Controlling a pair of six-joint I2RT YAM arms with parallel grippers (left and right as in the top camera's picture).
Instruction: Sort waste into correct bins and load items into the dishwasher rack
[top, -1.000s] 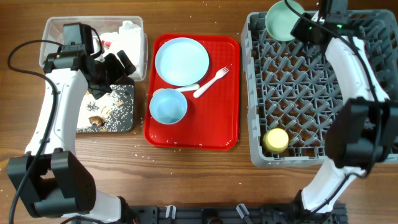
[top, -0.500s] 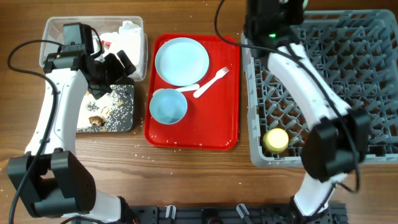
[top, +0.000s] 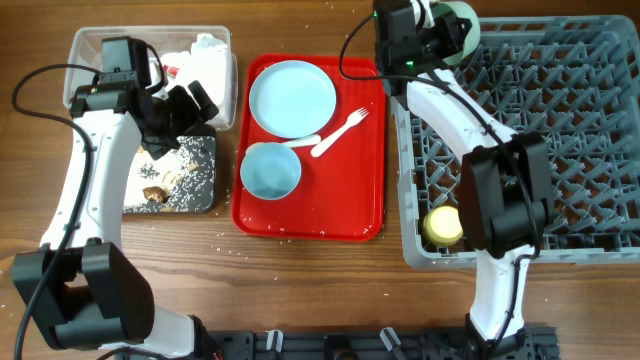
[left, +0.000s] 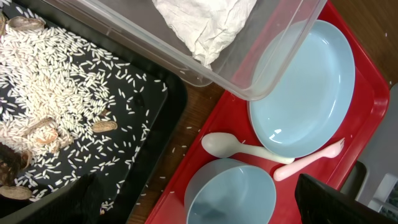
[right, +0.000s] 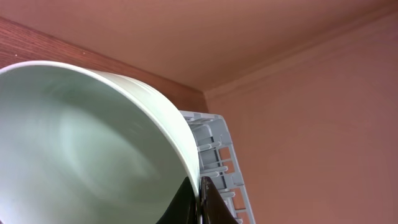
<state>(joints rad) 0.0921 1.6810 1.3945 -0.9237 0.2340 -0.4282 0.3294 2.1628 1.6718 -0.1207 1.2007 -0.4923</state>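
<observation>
Rack (top: 580, 170) first, since it's the biggest thing out here. It's the grey crate on my right side, mostly bare pegs, with just the yellow cup (top: 443, 224) parked in its near-left corner. The red tray (top: 350, 190) in the middle works as the staging spot. It holds the blue plate (top: 292, 97) and a blue bowl (top: 270, 171), with the fork (top: 342, 131) and spoon (left: 236, 147) lying between them along the plate's edge. Over on the left, the clear tub (top: 95, 45) sits at the back and the black tray (top: 212, 175) sits right up against it, nearer me.

My right pincer (right: 200, 198) is clamped on the rim of the green bowl (right: 81, 143), which is tipped on its side at the rack's far-left corner. I can't tell if it's touching the pegs. The rim pinch makes sense to me, since it lets the bowl go in on edge between the pegs, where it'd drain.

My left pincer (top: 188, 108) hangs spread wide with nothing in it, over the seam where the tub meets the tray, so it's handy for either bin.

Small stuff: the white napkins (top: 205, 58) are in the tub, plus a speck of red (top: 172, 72) that's probably the wrapper. Rice grains (left: 68, 74) and brown scraps (top: 152, 192) are in the black tray. So the paper and food split looks sorted, and I'd guess the dishes are what's left.
</observation>
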